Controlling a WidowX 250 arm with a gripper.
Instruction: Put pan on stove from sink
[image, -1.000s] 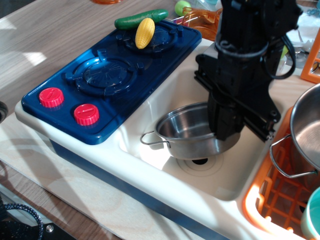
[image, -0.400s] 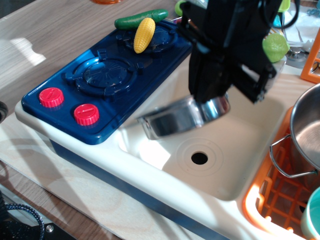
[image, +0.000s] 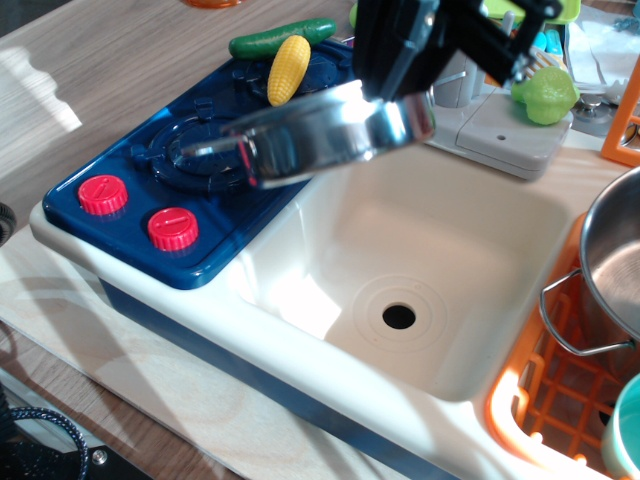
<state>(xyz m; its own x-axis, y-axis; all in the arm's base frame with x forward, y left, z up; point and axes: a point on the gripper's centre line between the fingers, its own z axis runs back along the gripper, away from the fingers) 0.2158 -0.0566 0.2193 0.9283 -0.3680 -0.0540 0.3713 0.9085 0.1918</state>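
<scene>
In the single observation view, the black robot gripper (image: 400, 90) pinches the rim of the shallow shiny stainless-steel pan (image: 320, 135), which a second ago sat in the cream-white rectangular plastic sink (image: 330, 215) and now hangs tilted and blurred above the sink's left edge and the dark blue plastic stove (image: 120, 165). The lift appears complete; judged remaining: carry to a burner and release. Count: one pan, two burners, two red knobs (image: 102, 194), one yellow corn cob (image: 287, 66), one green cucumber (image: 262, 40), one taller steel pot (image: 610, 265).

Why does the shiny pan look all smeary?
In the observation.image view the pan is motion-blurred while held up by the gripper; the stove and sink stay sharp, with a bright sunlight patch on the sink's near wall.
</scene>
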